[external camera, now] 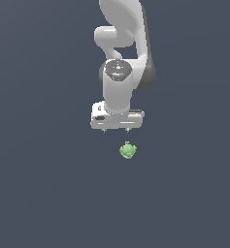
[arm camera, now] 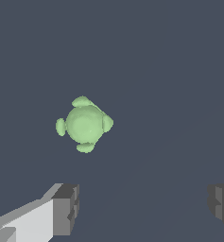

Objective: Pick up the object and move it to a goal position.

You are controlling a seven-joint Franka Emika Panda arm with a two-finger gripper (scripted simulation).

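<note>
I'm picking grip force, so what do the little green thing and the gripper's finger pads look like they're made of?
Green object: smooth, matte, plastic- or rubber-like; even colour with soft shading and no sharp highlights. Finger pads: dull dark grey, blocky, possibly rubber. Gripper body: glossy white, like painted plastic. These are simulator renders, so the real material stays open.

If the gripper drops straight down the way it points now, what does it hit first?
Probably the bare floor. The open gripper looks offset from the green object, which in the wrist view lies outside the gap between the fingers; depth is uncertain.

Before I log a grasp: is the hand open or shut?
Open. The wrist view shows both fingers far apart, the green object untouched beyond them.
</note>
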